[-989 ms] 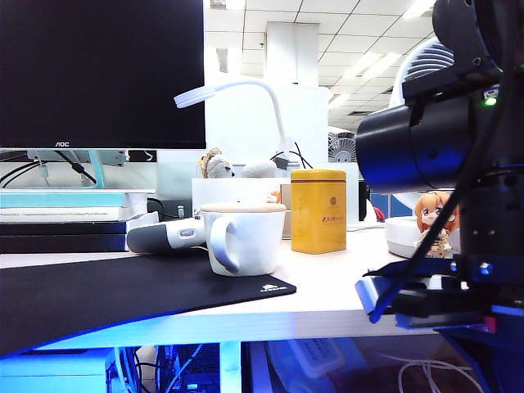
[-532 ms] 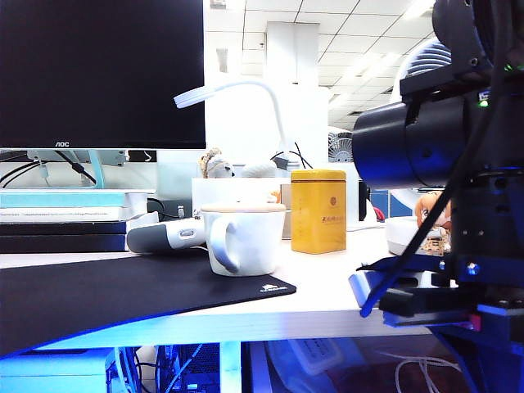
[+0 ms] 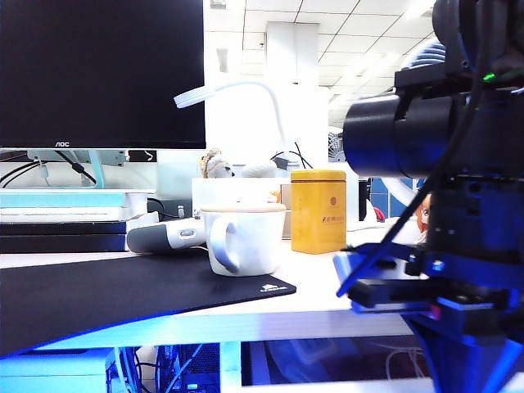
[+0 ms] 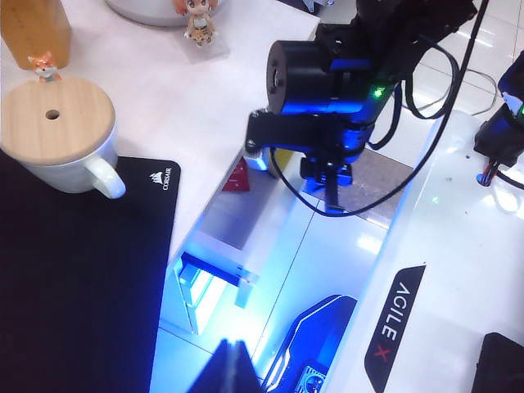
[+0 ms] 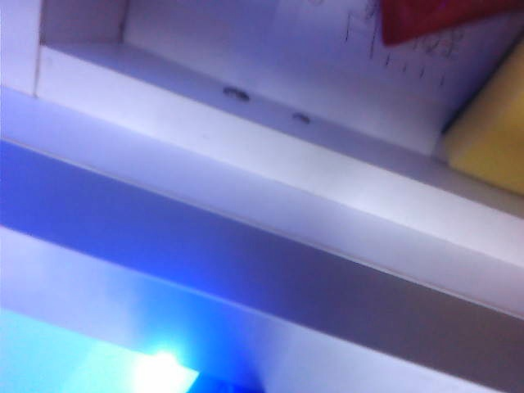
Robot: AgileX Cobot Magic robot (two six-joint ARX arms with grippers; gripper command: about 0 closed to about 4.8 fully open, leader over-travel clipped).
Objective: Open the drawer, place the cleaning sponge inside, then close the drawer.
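Right hand (image 4: pixel 332 192), fingers together and clamped on nothing I can make out, hangs off the front edge of the white counter (image 4: pixel 205 106), pointing down over the pulled-out wide, shallow white drawer (image 5: pixel 246 139) with its blue glow. Just beneath and behind the hand, inside the drawer, sits the yellow foam cleaning sponge (image 5: pixel 491 139) beside a red flat item (image 5: pixel 442 16); only a yellow corner shows, tucked against the inner wall, its green layer hidden. My guess is the sponge has been dropped there and the closed fingers are placed to shove the drawer front shut.

Left hand (image 4: pixel 233 368) waits high and well to the side, out past the black mouse mat (image 4: pixel 74 270); only a dark tip shows, its fingers shut on nothing.

Room looks fair: open floor lies on the near side of the hand, while the counter edge sits close on the far side, with the white lidded mug (image 4: pixel 56 123) well clear beyond it.
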